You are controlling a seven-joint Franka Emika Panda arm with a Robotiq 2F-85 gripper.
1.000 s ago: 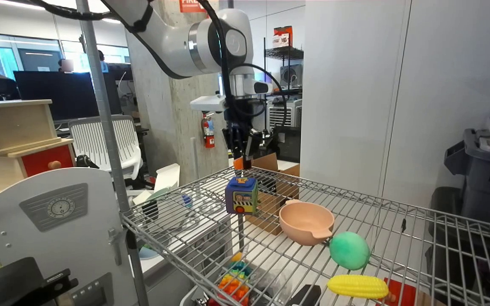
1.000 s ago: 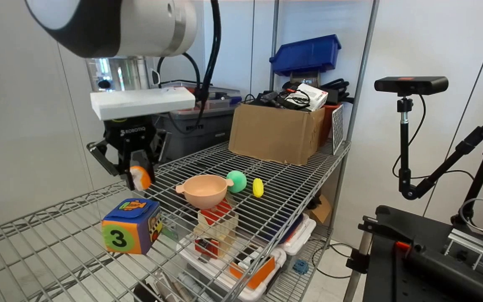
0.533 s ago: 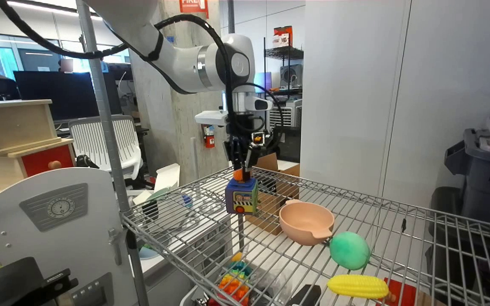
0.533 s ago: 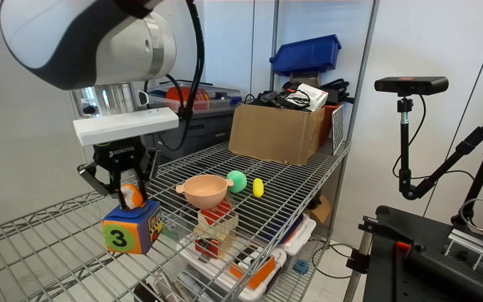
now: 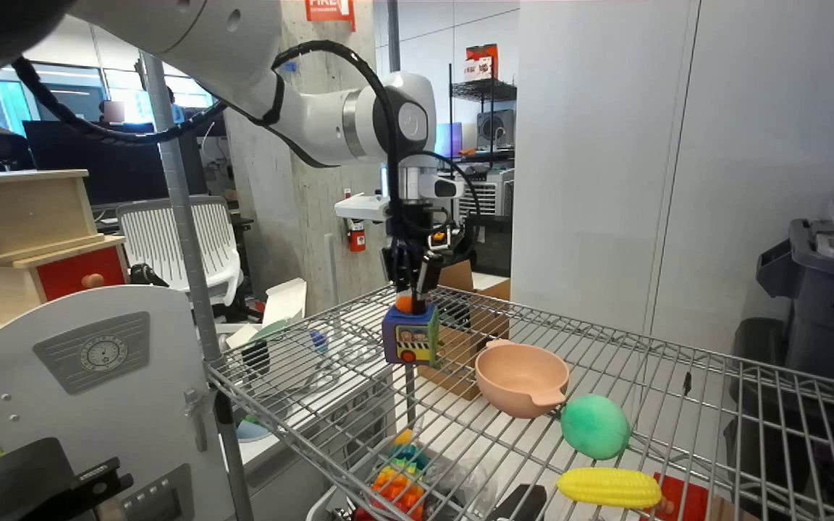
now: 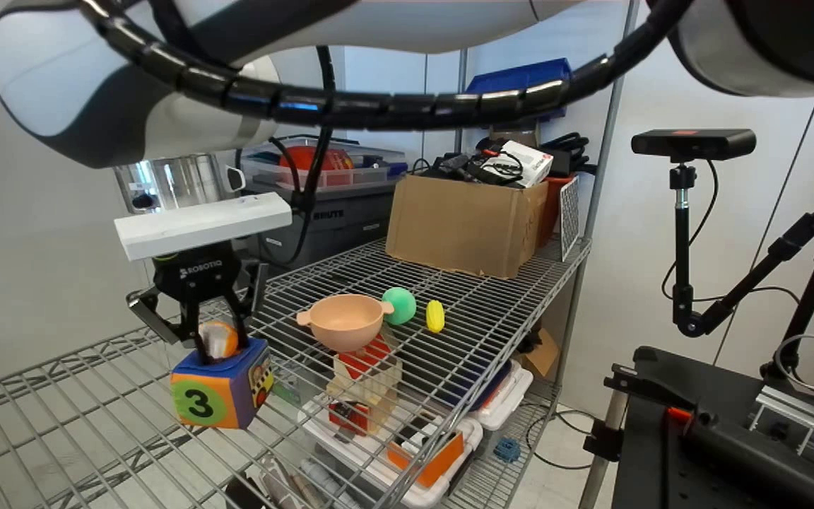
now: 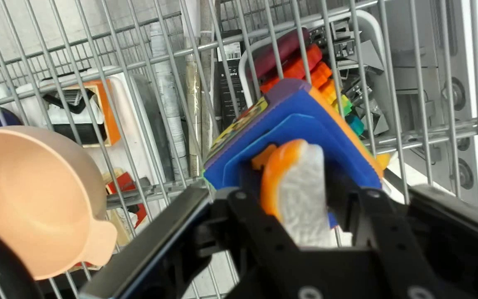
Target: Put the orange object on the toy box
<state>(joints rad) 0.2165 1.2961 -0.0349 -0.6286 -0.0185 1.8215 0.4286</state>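
Note:
The toy box [image 6: 198, 397], a blue-topped cube with colourful sides, stands upright on the wire shelf; it also shows in an exterior view [image 5: 410, 339] and the wrist view [image 7: 305, 109]. The orange object [image 6: 218, 341], rounded with a whitish face, sits between my fingers at the box's top; it also shows in an exterior view [image 5: 404, 304] and the wrist view [image 7: 301, 195]. My gripper [image 6: 224, 353] points down, its fingers opening around the object. The fingertips are at or just above the blue top. The object's underside is hidden, so contact with the box is unclear.
A peach bowl [image 5: 522, 380] stands beside the toy box. A green ball [image 5: 595, 427] and a yellow corn toy [image 5: 609, 487] lie beyond it on the wire shelf. A metal post [image 5: 192, 239] rises at the shelf corner. A large cardboard box [image 6: 449, 223] stands farther along.
My gripper has come down with the orange object from above the toy box to its top. Over the last half second it moved only slightly lower. The toy box, bowl and ball stayed put.

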